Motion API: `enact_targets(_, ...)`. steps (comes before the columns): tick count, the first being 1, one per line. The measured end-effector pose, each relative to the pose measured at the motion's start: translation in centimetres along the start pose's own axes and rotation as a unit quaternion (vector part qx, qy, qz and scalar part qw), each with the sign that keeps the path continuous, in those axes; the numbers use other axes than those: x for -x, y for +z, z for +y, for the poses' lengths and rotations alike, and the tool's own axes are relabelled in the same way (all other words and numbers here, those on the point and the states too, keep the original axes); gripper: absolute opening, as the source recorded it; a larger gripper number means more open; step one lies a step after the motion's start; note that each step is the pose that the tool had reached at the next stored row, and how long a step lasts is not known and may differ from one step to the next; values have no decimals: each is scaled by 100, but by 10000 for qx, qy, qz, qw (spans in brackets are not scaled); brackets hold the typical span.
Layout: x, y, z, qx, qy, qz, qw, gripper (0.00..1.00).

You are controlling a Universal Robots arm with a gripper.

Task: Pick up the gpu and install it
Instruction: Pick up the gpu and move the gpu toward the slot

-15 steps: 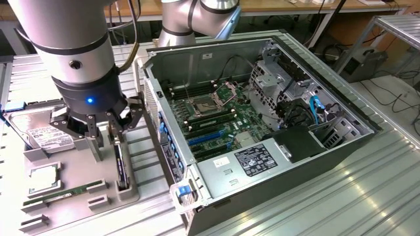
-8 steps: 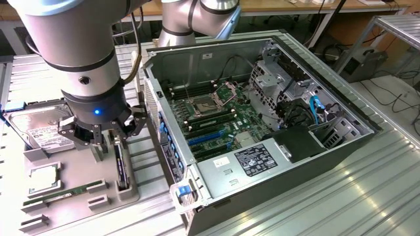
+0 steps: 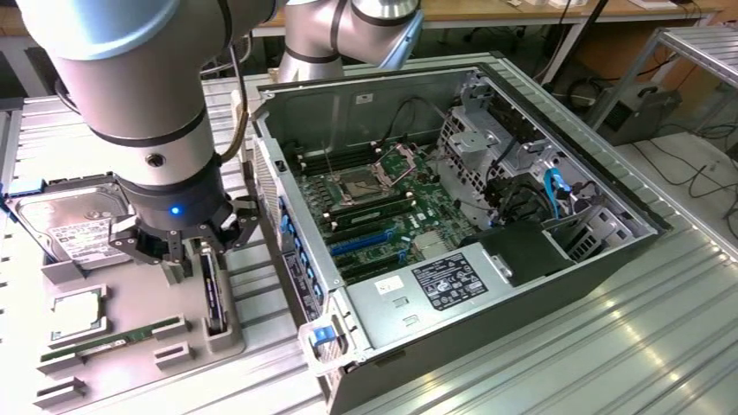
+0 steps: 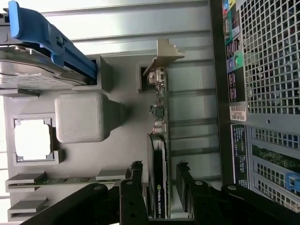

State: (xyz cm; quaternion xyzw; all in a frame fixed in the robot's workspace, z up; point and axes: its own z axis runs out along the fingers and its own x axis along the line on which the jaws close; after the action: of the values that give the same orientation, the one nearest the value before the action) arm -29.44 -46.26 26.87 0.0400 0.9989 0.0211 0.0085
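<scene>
over the tray, tool (image 4: pixel 160 166) open astride gpu (image 4: pixel 158 178)

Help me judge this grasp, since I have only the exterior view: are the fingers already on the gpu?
Observer: No. In the wrist view the gripper is open around the gpu, with a gap on each side.
Operator: Is the bracket between the fingers too?
Observer: No, the bracket is at the card's far end, well away from them.
Operator: Any maker's name on the card?
Observer: Yes, its edge reads NVIDIA.
</scene>
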Motion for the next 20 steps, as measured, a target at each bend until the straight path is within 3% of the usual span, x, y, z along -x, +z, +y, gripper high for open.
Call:
enact_targets(9, -2, 121, -2, -4, 128, 24, 9999, 42)
enact_targets(20, -7, 211, 29, 23, 159, 40, 9999, 42)
